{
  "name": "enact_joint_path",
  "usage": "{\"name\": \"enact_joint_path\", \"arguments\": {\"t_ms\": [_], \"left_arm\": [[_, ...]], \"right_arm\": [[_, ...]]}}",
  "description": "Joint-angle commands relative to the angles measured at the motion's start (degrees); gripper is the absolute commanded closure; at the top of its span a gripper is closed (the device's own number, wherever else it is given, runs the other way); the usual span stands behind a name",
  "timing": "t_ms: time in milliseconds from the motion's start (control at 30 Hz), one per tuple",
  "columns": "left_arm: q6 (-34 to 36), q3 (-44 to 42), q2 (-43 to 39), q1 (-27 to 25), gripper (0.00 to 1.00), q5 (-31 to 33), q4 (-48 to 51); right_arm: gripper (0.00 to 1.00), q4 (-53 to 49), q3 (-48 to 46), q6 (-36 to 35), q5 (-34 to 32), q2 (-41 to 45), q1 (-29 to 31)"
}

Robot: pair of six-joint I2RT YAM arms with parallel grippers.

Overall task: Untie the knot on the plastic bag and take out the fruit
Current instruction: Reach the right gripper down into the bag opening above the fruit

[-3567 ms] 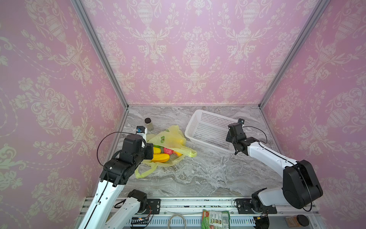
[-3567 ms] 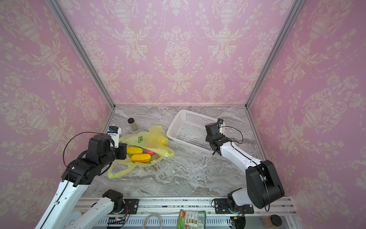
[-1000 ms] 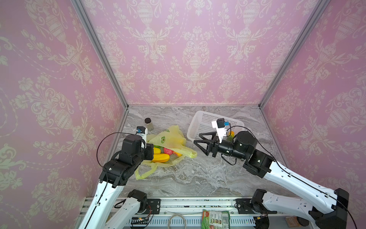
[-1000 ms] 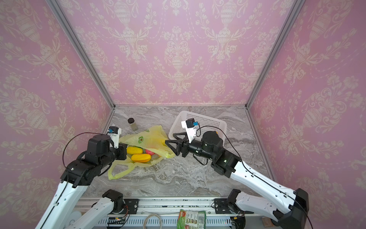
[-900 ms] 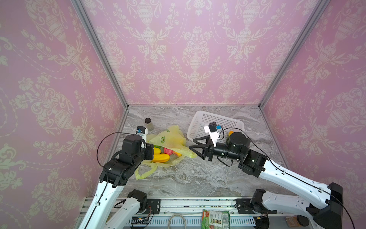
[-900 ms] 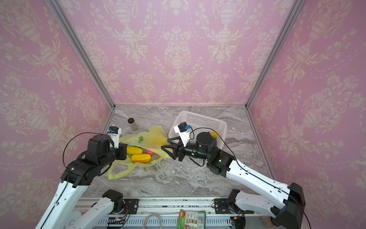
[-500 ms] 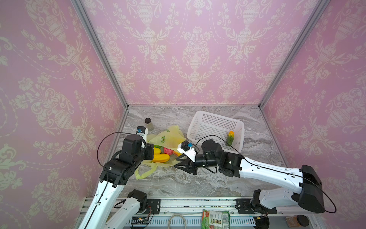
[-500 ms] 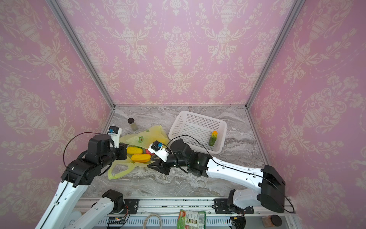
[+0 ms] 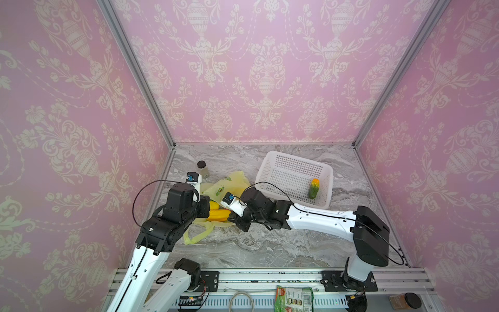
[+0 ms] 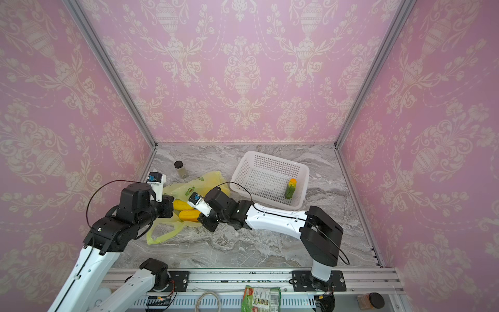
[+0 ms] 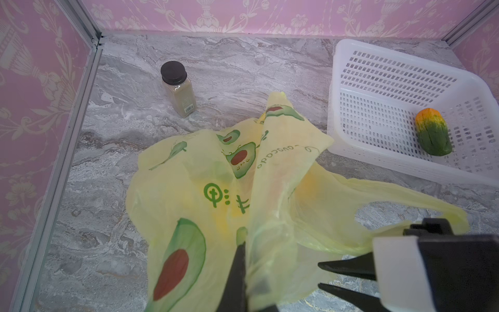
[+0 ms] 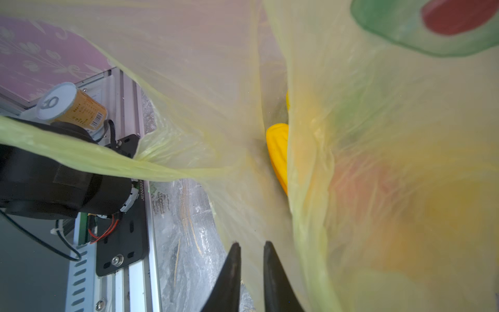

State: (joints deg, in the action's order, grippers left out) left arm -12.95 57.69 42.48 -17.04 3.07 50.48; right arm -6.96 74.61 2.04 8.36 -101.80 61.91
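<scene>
The yellow-green plastic bag (image 9: pixel 229 186) (image 11: pixel 243 167) lies crumpled left of centre, with its handle loops (image 9: pixel 197 235) loose; I see no knot. My left gripper (image 11: pixel 247 259) is shut on a fold of the bag's film. My right gripper (image 12: pixel 251 244) (image 9: pixel 232 220) has reached across to the bag's near edge. Its jaws stand a narrow gap apart, with bag film just beyond the tips. Yellow fruit (image 9: pixel 220 214) (image 12: pixel 278 151) shows in the bag's mouth. One green-orange fruit (image 9: pixel 313 188) (image 11: pixel 432 132) lies in the basket.
The white perforated basket (image 9: pixel 272 173) (image 11: pixel 391 51) stands at the back right. A dark-lidded jar (image 9: pixel 202 168) (image 11: pixel 178 89) stands behind the bag near the left wall. A snack packet (image 9: pixel 294 298) and a small jar (image 9: pixel 405 301) lie on the front rail.
My right arm swung from the basket, leaving the green-orange fruit there, across to the bag's near edge while its jaws narrowed. The left gripper kept its hold and did not move.
</scene>
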Motion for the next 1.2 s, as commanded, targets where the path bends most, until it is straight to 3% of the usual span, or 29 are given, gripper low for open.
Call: {"name": "enact_joint_path", "arguments": {"t_ms": [0,200,400,500,733,900,1000,1167], "left_arm": [[-0.3,-0.5,-0.4,0.2,1.00,-0.7,0.1],[-0.3,-0.5,-0.1,0.2,1.00,-0.6,0.1],[-0.3,-0.6,-0.2,0.3,1.00,-0.5,0.2],[-0.3,-0.5,-0.3,0.2,1.00,-0.4,0.1],[-0.3,-0.5,0.0,0.3,1.00,-0.9,0.1],[-0.4,-0.6,-0.4,0.3,1.00,-0.6,0.1],[-0.3,-0.6,0.1,0.3,1.00,-1.0,0.2],[-0.4,-0.6,-0.8,0.2,1.00,-0.5,0.1]], "right_arm": [[0.85,-3.0,1.6,-2.1,-4.2,-0.1,1.1],[0.66,1.8,-6.7,-5.0,-4.8,11.6,3.3],[0.67,4.4,-14.1,-6.2,-2.1,20.1,5.2],[0.71,6.1,-13.6,-5.9,-0.5,18.2,6.0],[0.86,3.0,-1.8,-4.6,-0.2,4.3,6.1],[0.98,4.2,1.9,-3.5,-8.0,-1.6,5.8],[0.99,4.7,2.4,-2.1,-11.9,-2.9,4.4],[0.99,6.8,1.6,0.2,-11.1,-4.9,1.7]]}}
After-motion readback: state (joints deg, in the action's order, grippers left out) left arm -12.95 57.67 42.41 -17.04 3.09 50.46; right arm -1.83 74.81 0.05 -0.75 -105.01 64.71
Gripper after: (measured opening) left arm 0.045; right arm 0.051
